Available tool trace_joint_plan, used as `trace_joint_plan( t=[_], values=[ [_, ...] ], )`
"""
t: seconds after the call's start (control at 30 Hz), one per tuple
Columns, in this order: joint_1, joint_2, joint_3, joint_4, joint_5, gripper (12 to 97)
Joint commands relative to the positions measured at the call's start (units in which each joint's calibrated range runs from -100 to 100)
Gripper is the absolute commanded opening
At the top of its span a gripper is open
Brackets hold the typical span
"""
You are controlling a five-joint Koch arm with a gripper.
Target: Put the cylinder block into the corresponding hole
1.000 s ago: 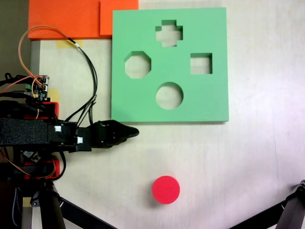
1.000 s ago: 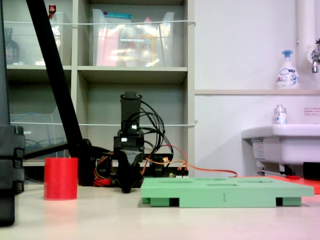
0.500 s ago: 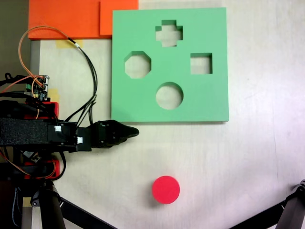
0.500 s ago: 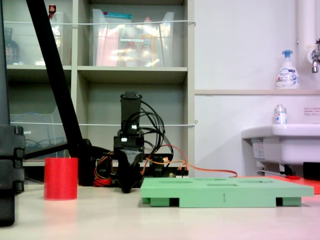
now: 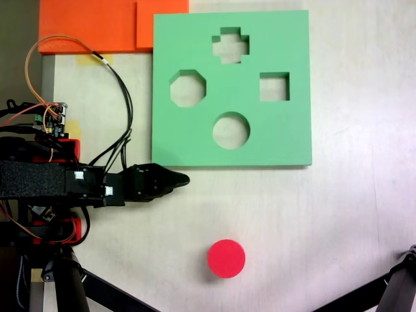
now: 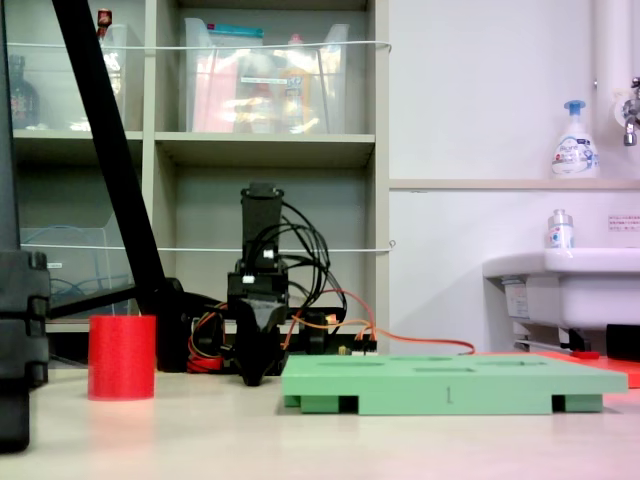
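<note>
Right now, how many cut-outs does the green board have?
4 in the green board, seen from above: a cross at the top, an octagon at left, a square at right, a circle at the bottom.

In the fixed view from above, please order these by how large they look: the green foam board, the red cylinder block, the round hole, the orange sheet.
1. green foam board
2. orange sheet, cut off by the picture's edge, so its full size is unknown
3. red cylinder block and round hole: they look about equally wide, so I cannot rank them.
</note>
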Motion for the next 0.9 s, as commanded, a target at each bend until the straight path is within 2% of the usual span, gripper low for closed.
trace_joint_plan(
  t=[0.0,0.2,0.33,0.47,0.7,0.87],
  values=[
    [-0.9,-0.4,-1.6,-2.2,0.0,50.9],
    [-8.4,-0.4,-1.6,16.4,2.1,49.8],
    [-11.3,-0.4,-1.6,29.3,3.7,49.4],
    [-10.5,-0.4,-1.6,36.0,22.8,49.7],
    [-4.8,-0.4,0.5,39.9,53.3,51.0],
    [-3.4,-0.4,1.7,42.8,56.6,52.1]
  ],
)
